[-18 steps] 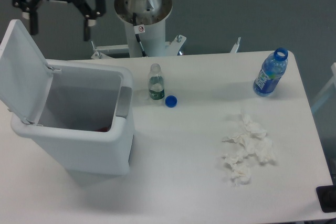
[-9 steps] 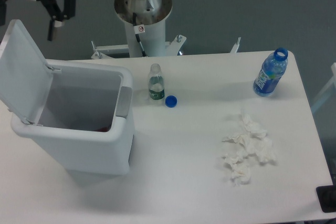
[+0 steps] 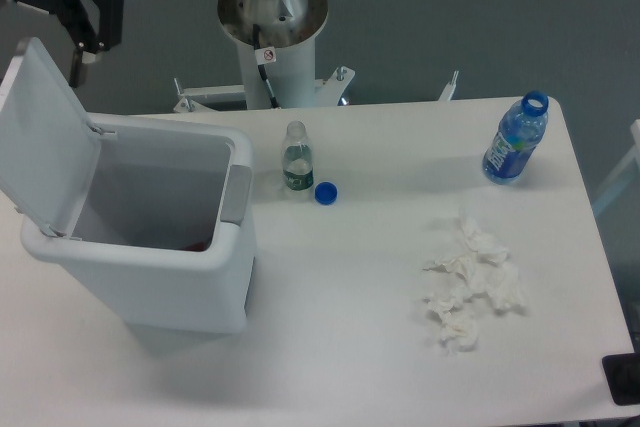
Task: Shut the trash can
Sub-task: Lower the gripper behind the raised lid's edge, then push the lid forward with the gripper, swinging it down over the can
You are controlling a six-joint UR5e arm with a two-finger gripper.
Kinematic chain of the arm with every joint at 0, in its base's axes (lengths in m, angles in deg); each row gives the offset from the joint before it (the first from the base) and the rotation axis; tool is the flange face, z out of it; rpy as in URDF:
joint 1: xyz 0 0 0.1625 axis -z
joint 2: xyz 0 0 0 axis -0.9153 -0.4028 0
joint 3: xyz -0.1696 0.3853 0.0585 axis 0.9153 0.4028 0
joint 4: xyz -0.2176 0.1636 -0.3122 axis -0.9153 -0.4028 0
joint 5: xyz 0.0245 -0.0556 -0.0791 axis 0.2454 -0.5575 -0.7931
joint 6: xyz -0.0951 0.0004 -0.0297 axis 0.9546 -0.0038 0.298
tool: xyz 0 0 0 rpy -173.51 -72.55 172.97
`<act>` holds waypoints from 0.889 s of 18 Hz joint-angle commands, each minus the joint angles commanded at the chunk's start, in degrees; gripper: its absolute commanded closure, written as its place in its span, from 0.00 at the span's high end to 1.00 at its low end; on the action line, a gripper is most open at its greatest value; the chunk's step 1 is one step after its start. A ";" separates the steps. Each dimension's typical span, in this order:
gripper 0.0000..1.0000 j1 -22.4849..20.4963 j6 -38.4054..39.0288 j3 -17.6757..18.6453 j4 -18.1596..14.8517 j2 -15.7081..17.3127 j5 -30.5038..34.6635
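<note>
trash can (image 3: 150,247) sits left of small bottle (image 3: 296,158), tissues (image 3: 470,287) far right

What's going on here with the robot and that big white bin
A robot arm is working toward closing the trash can, whose hinged lid stands propped open at its left end. The pincer is at the top left corner, just above the lid's upper edge and partly out of frame, holding nothing; contact with the lid is not evident. On the table sit a small clear bottle with a blue cap beside it, a blue bottle and crumpled tissues, all untouched.
</note>
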 joint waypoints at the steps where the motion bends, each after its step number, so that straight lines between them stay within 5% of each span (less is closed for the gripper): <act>1: 1.00 0.00 0.00 0.00 0.09 -0.09 0.17; 16: 1.00 -0.09 -0.18 0.09 0.53 -0.18 7.21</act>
